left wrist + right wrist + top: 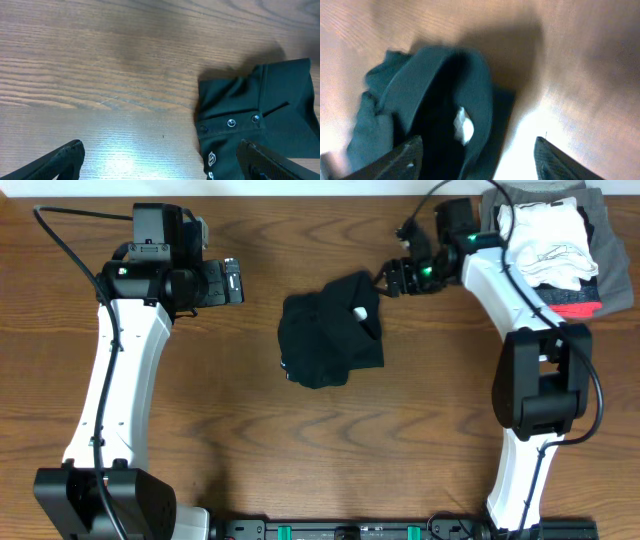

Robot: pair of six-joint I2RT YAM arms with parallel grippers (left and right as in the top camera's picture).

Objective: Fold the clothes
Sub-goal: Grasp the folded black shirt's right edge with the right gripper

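One black T-shirt (330, 330) sits bunched in a rumpled heap at the middle of the wooden tabletop (300, 460), its white tag (360, 312) peeking out on top, and a small white logo (211, 159) shows up in the left wrist view. Over at the shirt's far right corner, the right hand (385, 277) hangs just above the cloth, fingers apart, dark fabric lying loose beneath them. Off to the shirt's other side, the left hand (238, 280) hovers well clear, fingers spread wide over bare wood. Out in the far right corner, beyond the right arm, lies a stack of folded garments (555, 245): white, grey and red-striped.
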